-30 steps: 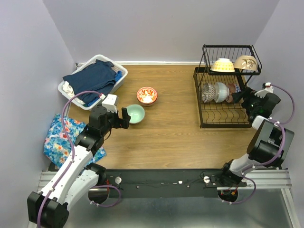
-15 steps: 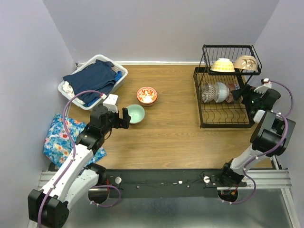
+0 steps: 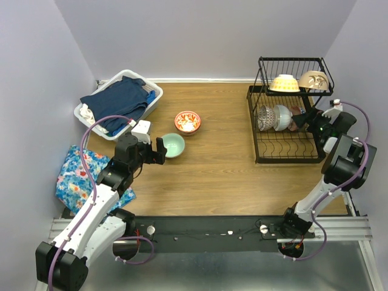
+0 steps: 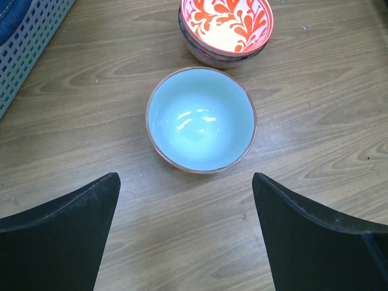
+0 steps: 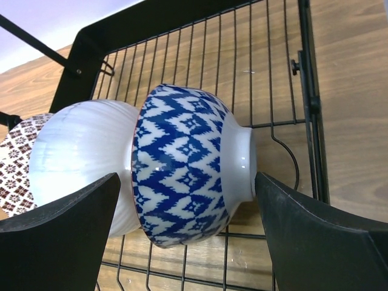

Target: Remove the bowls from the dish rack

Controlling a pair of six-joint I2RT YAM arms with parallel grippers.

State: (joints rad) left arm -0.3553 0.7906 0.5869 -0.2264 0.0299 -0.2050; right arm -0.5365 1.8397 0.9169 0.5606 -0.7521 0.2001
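Note:
The black wire dish rack (image 3: 288, 159) stands at the far right. Its upper tier holds a cream-yellow bowl (image 3: 284, 83) and a beige bowl (image 3: 313, 80). Several bowls stand on edge in the lower tier. My right gripper (image 3: 310, 123) is open at the lower tier's right end. Its jaws straddle a blue-patterned bowl (image 5: 188, 163) that leans against a white ribbed bowl (image 5: 82, 163). A dark patterned bowl (image 5: 15, 157) is behind them. My left gripper (image 3: 159, 150) is open and empty just short of a mint green bowl (image 4: 200, 119). A red-orange floral bowl (image 4: 225, 27) sits beyond it.
A white laundry basket (image 3: 90, 115) with blue clothes sits at the far left. A blue floral cloth (image 3: 79, 176) lies under my left arm. Purple walls close the table on three sides, and the right wall is close to the rack.
My right gripper has moved down and in toward the rack's lower tier, its jaws still open. My left arm has barely moved.

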